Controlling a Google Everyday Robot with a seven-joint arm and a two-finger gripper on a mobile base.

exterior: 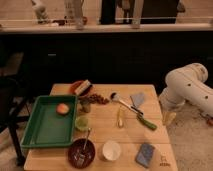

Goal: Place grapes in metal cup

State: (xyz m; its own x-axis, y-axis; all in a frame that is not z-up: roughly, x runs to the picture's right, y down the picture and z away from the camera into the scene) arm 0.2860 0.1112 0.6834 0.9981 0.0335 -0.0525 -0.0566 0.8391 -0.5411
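The grapes [98, 98], a small dark red bunch, lie on the wooden table [130, 137] near its far middle. The metal cup [86, 105], dark and dull, stands just left of them, by the far right corner of the green tray. My white arm [187, 86] reaches in from the right. Its gripper [169, 117] hangs high beside the table's right edge, well to the right of the grapes and the cup, and holds nothing that I can see.
A green tray [45, 131] at the left holds an orange-peach fruit [62, 108]. A light green cup [82, 122], a dark red bowl with a fork [81, 152], a white cup [111, 150], a spoon [124, 103], a green-handled tool [147, 123] and two blue-grey cloths [145, 154] lie around. A red plate [80, 88] sits at the far edge.
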